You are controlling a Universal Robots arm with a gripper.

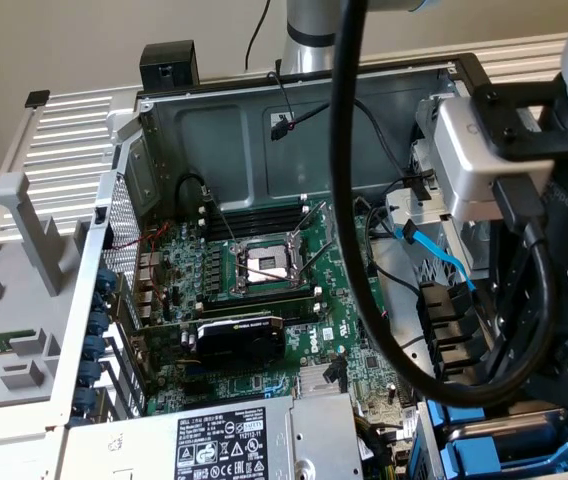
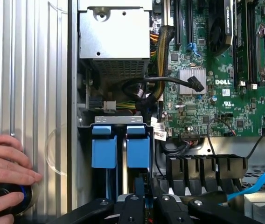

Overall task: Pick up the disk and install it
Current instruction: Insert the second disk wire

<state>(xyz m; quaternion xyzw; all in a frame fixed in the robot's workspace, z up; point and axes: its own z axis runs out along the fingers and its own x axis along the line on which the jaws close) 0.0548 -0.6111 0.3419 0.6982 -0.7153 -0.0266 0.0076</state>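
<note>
The disk (image 2: 138,150) stands on edge in the drive bay of the open computer case, its bright blue carrier facing me, beside a second blue carrier (image 2: 104,149). My gripper (image 2: 144,203) sits right over the near end of the disk. Its black fingers (image 2: 131,205) are drawn close together on the thin blue edge between them. The part of the disk under the fingers is hidden. In the exterior view the arm's wrist (image 1: 564,330) hangs over the case's lower right corner, where blue carrier plastic (image 1: 484,455) shows below it.
A person's hand (image 2: 4,161) rests on a round black knob (image 2: 9,198) on the ribbed metal panel outside the case. The grey power-supply box (image 2: 114,32), cable bundles (image 2: 146,86), the green motherboard (image 2: 226,98) and a blue SATA cable (image 2: 258,179) crowd around the bay.
</note>
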